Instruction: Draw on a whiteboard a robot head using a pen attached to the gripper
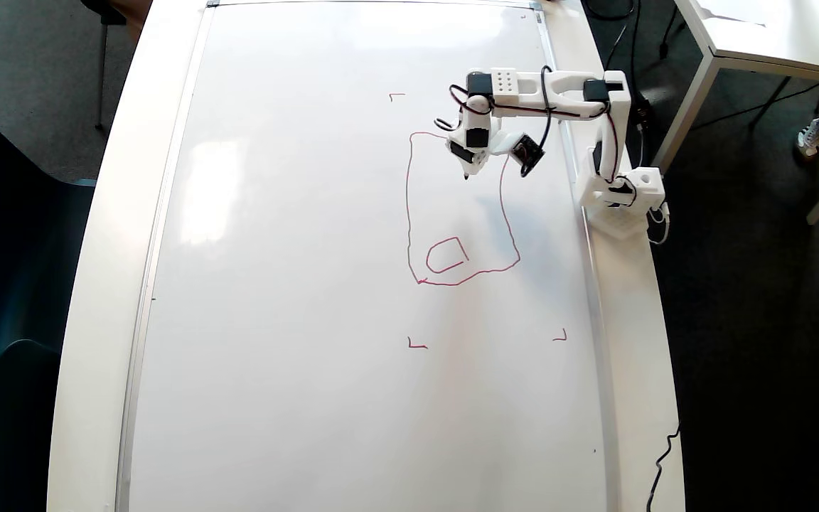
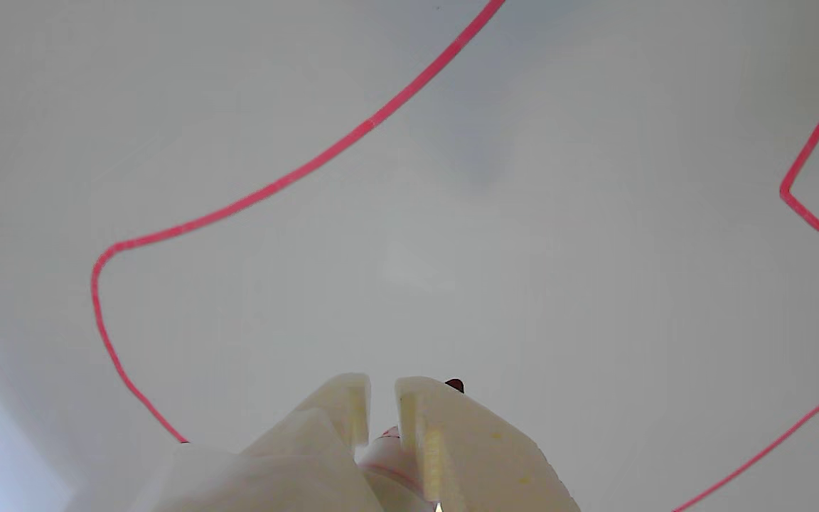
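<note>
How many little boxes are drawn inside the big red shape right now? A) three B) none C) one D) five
C: in the overhead view the big red outline on the whiteboard holds only one small box, near its bottom edge.

Overhead cam looks down; wrist cam close-up; both share whiteboard (image 1: 310, 284).
</note>
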